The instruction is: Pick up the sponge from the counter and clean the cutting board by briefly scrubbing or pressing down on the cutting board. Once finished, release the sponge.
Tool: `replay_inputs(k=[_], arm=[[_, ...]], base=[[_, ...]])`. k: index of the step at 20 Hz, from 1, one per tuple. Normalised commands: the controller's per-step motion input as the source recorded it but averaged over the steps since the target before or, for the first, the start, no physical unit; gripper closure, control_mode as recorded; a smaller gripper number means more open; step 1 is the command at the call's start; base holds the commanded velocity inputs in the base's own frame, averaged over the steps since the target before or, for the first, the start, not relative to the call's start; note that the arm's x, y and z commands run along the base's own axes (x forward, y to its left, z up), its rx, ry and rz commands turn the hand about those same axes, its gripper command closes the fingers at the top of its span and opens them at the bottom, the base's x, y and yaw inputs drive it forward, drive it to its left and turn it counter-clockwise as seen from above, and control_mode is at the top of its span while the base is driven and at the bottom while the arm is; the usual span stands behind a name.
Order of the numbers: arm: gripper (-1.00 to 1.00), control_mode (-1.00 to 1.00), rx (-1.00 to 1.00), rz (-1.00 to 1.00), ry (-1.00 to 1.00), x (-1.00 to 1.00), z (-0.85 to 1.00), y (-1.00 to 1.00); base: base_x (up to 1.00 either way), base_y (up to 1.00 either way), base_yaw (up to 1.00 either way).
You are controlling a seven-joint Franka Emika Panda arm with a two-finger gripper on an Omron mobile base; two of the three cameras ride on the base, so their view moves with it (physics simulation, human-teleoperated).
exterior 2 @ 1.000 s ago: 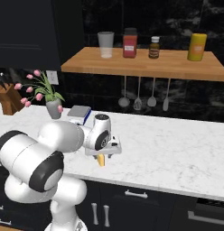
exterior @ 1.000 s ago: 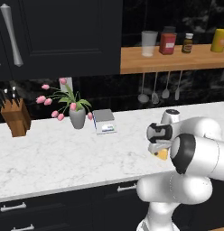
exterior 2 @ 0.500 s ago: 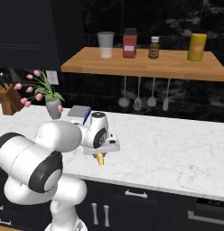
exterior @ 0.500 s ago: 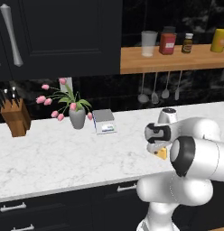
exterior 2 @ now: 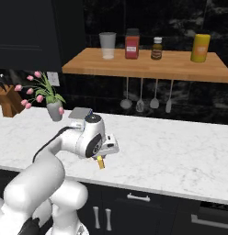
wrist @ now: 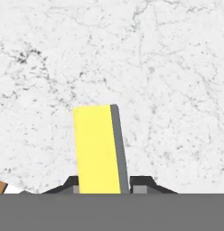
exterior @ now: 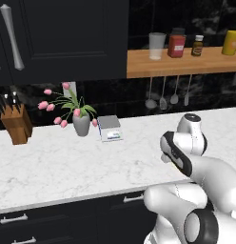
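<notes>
My gripper (wrist: 105, 186) is shut on the yellow sponge (wrist: 95, 149), which stands on edge between the fingers with its dark grey scrubbing layer along the right side. White marble counter (wrist: 168, 67) lies below it. From the right base view the sponge (exterior 2: 101, 162) hangs from the gripper (exterior 2: 101, 160) just above the counter (exterior 2: 171, 151), near its front edge. The cutting board is out of view. A small brown patch (wrist: 0, 186) shows at the hand view's lower left edge; I cannot tell what it is.
At the back left of the counter (exterior: 67, 162) stand a knife block (exterior: 16, 125), a vase of pink tulips (exterior: 81, 121) and a grey-white scale (exterior: 110, 128). A wooden wall shelf (exterior 2: 148, 64) carries jars, and utensils (exterior 2: 140, 98) hang under it.
The arm's elbow has swung lower and to the right. The hand has barely shifted and still holds the sponge just over the counter's front.
</notes>
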Motion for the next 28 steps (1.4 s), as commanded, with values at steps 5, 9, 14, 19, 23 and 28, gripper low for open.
replay_inputs(k=[5,9,14,19,23,28], arm=[[1.00,-1.00,0.00,0.08,-0.05,-0.15,0.43,0.33],[1.00,-1.00,0.00,0.14,0.00,0.00,0.47,0.26],[1.00,-1.00,0.00,0.13,0.00,-0.08,0.19,0.11],[1.00,1.00,0.00,0.02,0.00,-0.08,0.00,0.01],[1.00,1.00,0.00,0.00,0.00,0.00,0.00,0.00],[1.00,1.00,0.00,0.00,0.00,0.00,0.00,0.00]], base=[[0.00,0.00,0.00],[0.00,0.00,0.00],[0.00,0.00,0.00],[-0.58,0.00,0.05],[-1.00,-0.16,0.01],[-0.57,-0.81,-0.02]])
